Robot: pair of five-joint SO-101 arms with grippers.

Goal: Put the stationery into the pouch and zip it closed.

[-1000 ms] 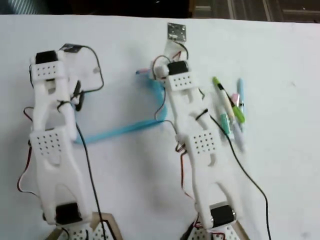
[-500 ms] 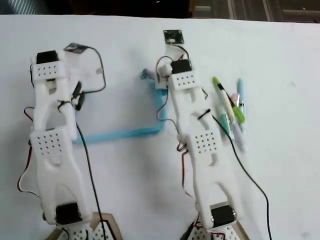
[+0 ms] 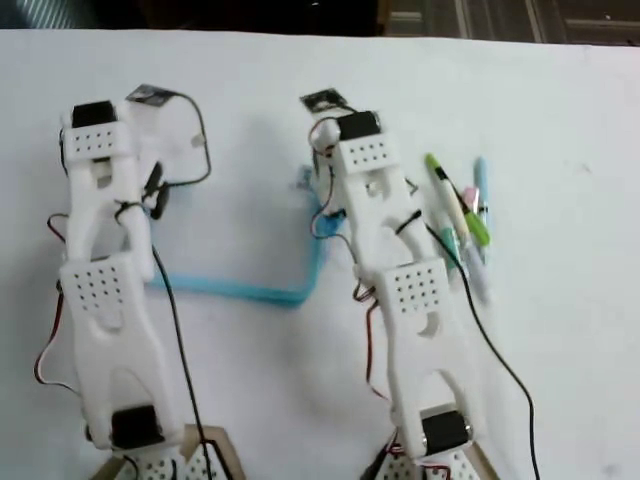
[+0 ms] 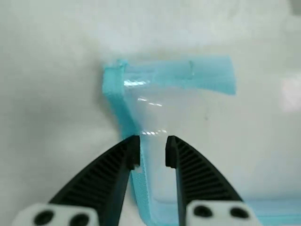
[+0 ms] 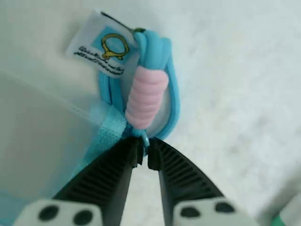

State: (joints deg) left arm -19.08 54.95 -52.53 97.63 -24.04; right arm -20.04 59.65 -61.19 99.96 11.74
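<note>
A clear pouch with a blue edge lies on the white table between the two arms. My left gripper is open over the pouch's blue side seam, near a corner. My right gripper is shut on the zipper pull, a blue cord loop with a pink bead and a white label. Several pens and markers lie in a loose bundle on the table, just right of the right arm. The left arm covers the pouch's left end.
Black and red cables trail along both arms over the table. The arm bases stand at the near edge. The table's far edge meets a dark floor. Open table lies right of the pens.
My right gripper has drawn back toward its base and slightly left with the zipper pull. The pouch's blue corner has shifted nearer. The left arm has stayed put.
</note>
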